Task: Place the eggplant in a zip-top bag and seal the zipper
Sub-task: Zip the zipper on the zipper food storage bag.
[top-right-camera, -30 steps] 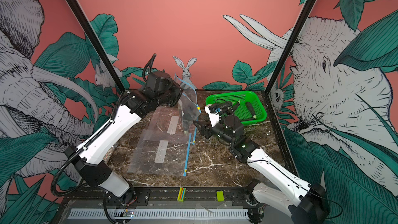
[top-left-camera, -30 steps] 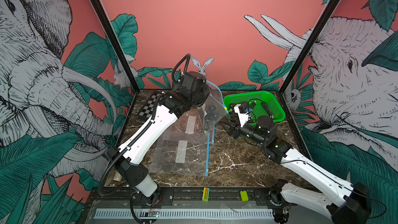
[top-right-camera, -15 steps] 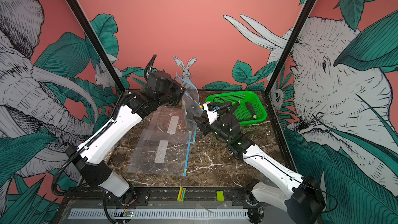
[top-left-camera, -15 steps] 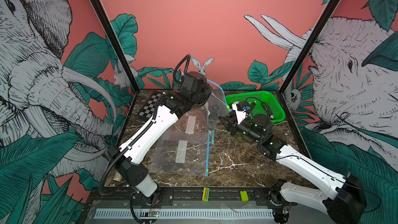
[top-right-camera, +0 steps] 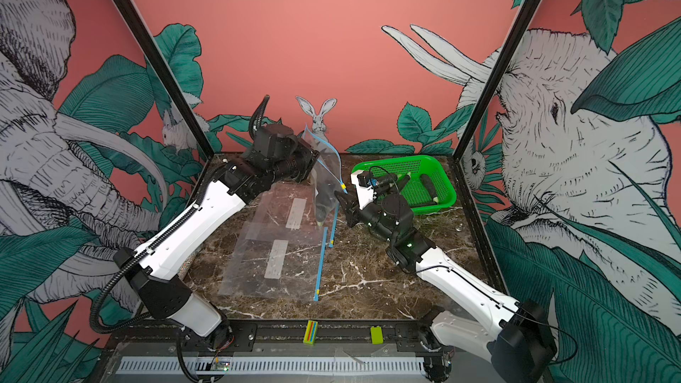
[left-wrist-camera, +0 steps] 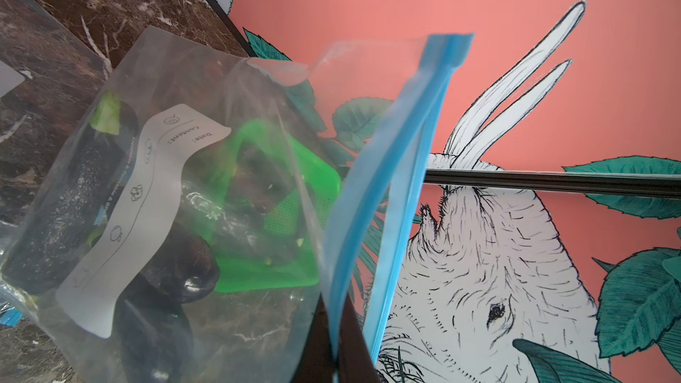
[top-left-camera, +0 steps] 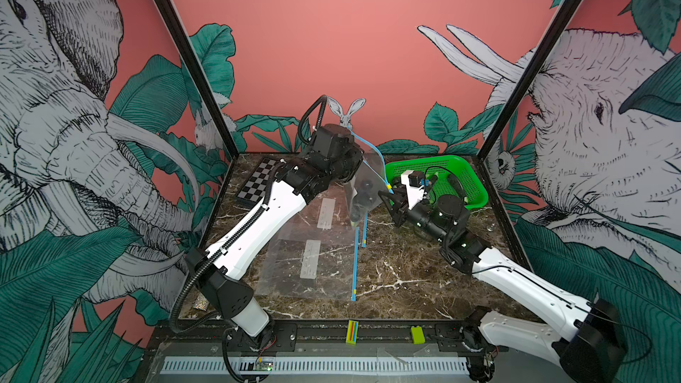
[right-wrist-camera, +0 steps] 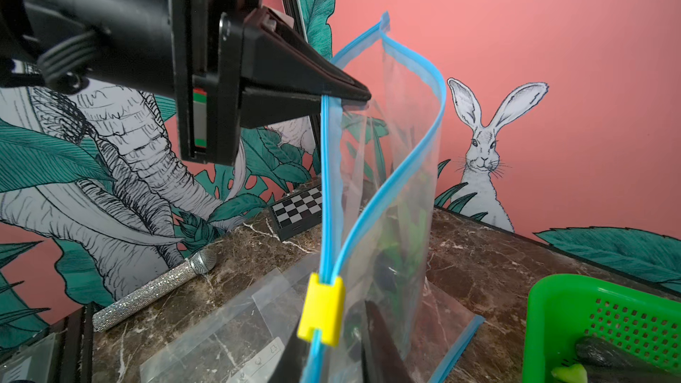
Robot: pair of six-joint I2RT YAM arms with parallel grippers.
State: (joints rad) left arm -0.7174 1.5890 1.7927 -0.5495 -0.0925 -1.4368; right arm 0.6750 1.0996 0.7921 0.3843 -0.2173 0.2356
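Now the right tool has come in from beside the green basket and sits at the lower end of the hanging zip-top bag, its jaws drawn much narrower than a second ago. In the right wrist view its dark fingers flank the blue zipper track just under the yellow slider. A gap shows between them, so I cannot tell whether they have pinched yet. The left tool has not shifted: it stays clamped shut on one lip of the track, holding the bag up off the desk.

The eggplant is already inside, dark with its green cap, lying low in the bag behind the white label. So filling looks done and the sealing step is starting.

Edges: above the slider the two blue lips stand apart, one bowing outward; below it they are joined. The slider's run toward the top corner passes the left tool's pinch, which will likely have to give way or regrip. Room is fair, with open air between the arms and spare bags lying flat beneath. The basket is just beside the right wrist, and the back wall is near behind the bag's top corner
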